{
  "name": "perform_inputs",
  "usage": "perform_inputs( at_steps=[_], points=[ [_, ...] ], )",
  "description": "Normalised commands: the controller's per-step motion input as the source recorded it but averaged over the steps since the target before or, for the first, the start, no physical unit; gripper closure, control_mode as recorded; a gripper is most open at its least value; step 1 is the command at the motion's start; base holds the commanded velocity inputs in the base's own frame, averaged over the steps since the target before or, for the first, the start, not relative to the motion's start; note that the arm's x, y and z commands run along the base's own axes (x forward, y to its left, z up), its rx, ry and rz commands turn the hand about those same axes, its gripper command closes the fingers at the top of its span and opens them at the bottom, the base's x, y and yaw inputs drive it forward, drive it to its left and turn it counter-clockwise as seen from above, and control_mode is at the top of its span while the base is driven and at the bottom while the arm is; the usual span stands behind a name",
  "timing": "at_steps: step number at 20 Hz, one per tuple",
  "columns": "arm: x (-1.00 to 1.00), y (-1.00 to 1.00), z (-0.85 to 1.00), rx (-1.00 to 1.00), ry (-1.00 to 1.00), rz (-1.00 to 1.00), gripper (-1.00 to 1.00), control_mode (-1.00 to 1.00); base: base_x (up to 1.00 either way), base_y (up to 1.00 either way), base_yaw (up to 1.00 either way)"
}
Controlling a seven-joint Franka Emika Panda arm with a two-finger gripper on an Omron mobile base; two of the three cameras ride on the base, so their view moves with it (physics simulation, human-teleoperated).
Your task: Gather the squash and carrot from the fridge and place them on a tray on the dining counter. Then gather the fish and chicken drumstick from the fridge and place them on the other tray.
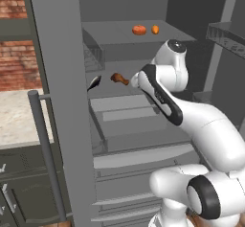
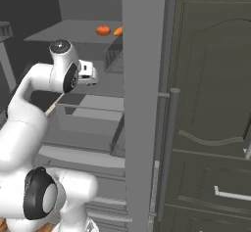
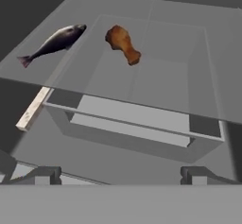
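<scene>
One fish (image 3: 53, 42) — one drumstick (image 3: 123, 44).

I see the dark fish (image 3: 54, 42) lying at nine o'clock of the brown drumstick (image 3: 123, 44), apart; the orange squash (image 1: 139, 29) and carrot (image 1: 155, 29) lie on the shelf above.

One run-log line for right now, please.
gripper: open, empty | fish, chicken drumstick: fridge shelf, apart | squash, carrot: upper shelf

Open fridge, arm reaching in.
Squash (image 1: 139, 29) and carrot (image 1: 155, 29) side by side on upper shelf; fish (image 1: 94, 82) and chicken drumstick (image 1: 119, 79) on shelf below, apart.
</scene>
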Motion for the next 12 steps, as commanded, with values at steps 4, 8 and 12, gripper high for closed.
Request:
perform_inputs(
  at_steps=[4,8,12],
  points=[
    [0.60,0.04,-0.10,0.00,0.01,-0.02,-1.00,-1.00,0.00,0.00,0.00],
    [0.18,0.12,-0.23,0.00,0.00,0.00,-1.00,-1.00,0.00,0.00,0.00],
    [0.13,0.12,-0.21,-0.01,0.00,0.00,-1.00,-1.00,0.00,0.00,0.00]
  ],
)
